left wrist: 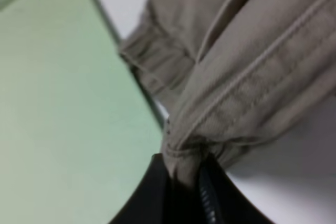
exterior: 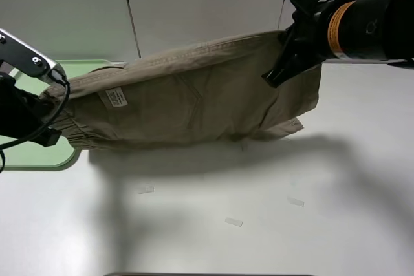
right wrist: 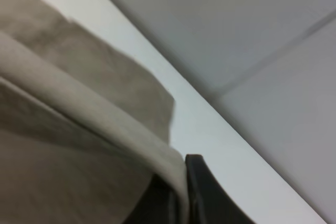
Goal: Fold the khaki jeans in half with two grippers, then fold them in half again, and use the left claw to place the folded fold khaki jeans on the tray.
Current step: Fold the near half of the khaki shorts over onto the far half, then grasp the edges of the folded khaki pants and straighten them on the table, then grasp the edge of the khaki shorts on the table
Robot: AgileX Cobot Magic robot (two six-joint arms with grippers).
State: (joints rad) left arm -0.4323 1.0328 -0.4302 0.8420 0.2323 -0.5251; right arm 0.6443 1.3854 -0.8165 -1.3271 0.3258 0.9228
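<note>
Exterior high view: the white table [exterior: 259, 224] fills the scene, and the khaki jeans [exterior: 194, 105] hang above it as a wide sheet, stretched from over the table's left edge towards its far right corner. Their shadow lies on the table below. Whether the lowest hem brushes the table I cannot tell.

The pale green tray [exterior: 32, 156] sits at the table's left edge, partly hidden under the left end of the cloth.

The right gripper [exterior: 284, 56] is pinched on the upper right corner of the cloth. Its wrist view shows a thick folded edge clamped between the closed jaws [right wrist: 178, 192]. The left gripper [left wrist: 184, 182] is likewise pressed together on a bunched seam near the gathered waistband, just above the tray. A small white label [exterior: 114, 97] shows near that end.

The cloth looks light, soft and limp: it sags between the two holds and will drape wherever it is let go. It is probably neither slippery nor fragile. Stitched seams and the elastic waistband likely offer the firmest bite. Holding the corners of one long edge should keep the fold line straight.
</note>
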